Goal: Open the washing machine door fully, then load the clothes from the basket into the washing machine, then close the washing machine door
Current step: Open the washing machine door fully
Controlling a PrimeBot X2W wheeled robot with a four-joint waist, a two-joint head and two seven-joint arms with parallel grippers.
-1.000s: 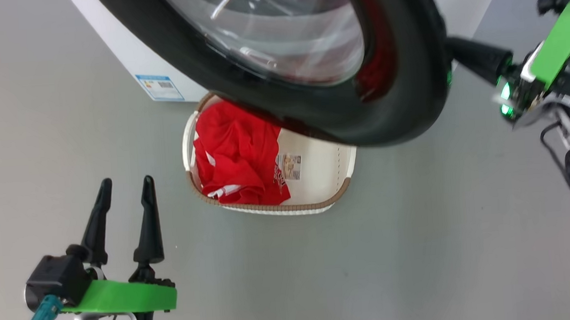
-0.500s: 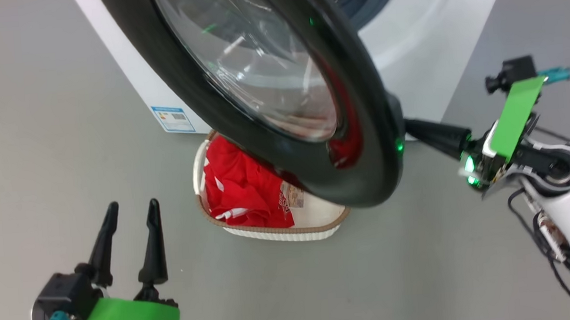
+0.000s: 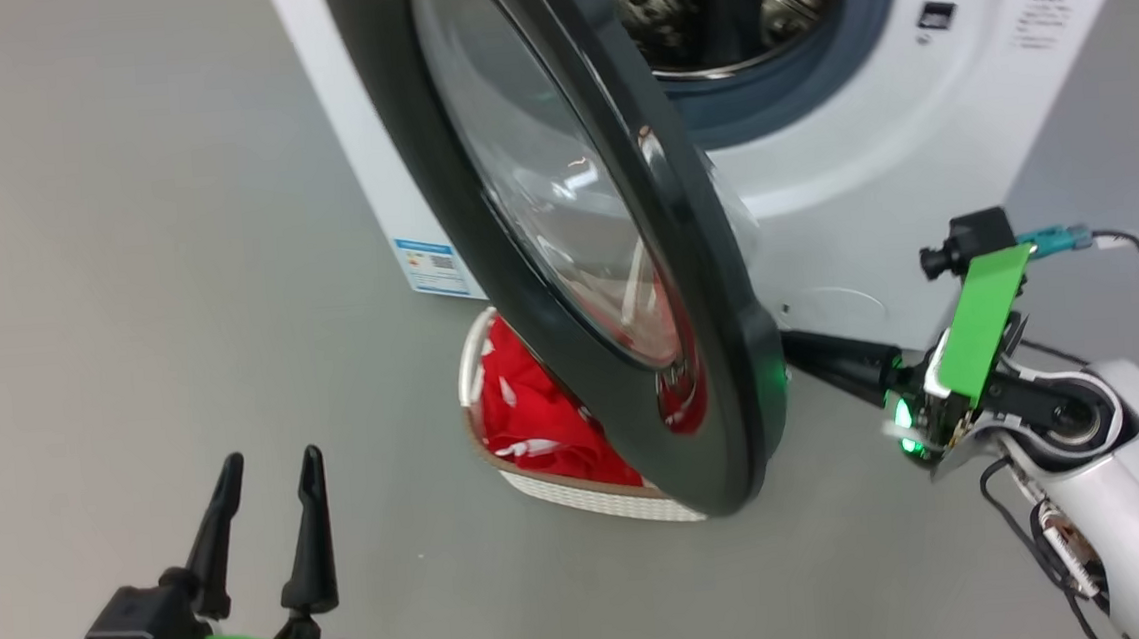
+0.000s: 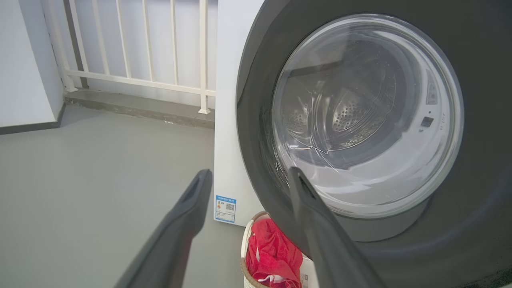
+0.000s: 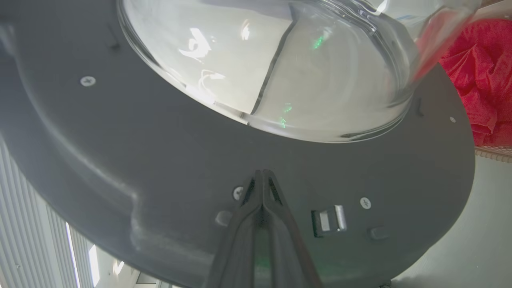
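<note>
Head view: my left gripper [image 3: 271,457], jaws apart, empty. My right gripper [image 5: 262,173], jaws closed, tips against washing machine door [image 5: 160,152].

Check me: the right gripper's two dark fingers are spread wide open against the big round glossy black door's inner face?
No: the right gripper is shut, fingers pressed together, against the inner face of the round glossy black door. The right wrist view shows it.

You have bright, even light and soft shadows. White glare streaks the glass of the washing machine door [image 5: 160,160], beyond the closed jaws of the right gripper [image 5: 262,173].
</note>
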